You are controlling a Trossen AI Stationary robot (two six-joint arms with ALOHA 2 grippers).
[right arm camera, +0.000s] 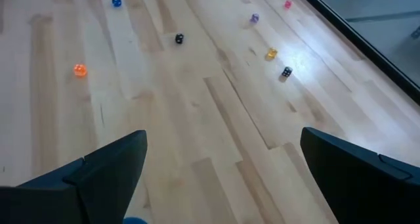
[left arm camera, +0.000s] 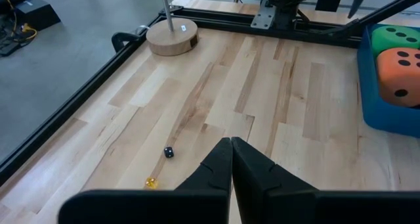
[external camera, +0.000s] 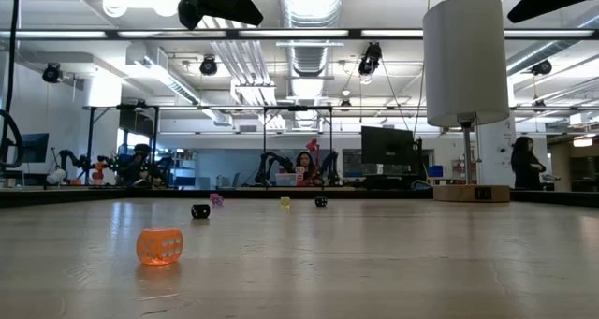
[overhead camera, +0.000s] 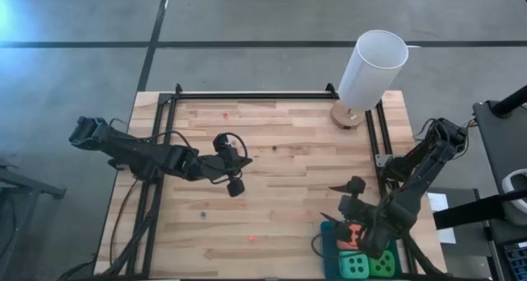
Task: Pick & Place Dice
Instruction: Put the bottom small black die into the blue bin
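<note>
Orange die nearest; 2 grippers cropped above.

Left hand pinched closed mid-table, right hand spread wide, tilted down near the front right corner

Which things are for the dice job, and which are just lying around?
For the job:
- big orange-red die
- two big green dice

- tiny orange die
- tiny black die
- tiny blue die

Just lying about:
- tall white cylinder
</note>
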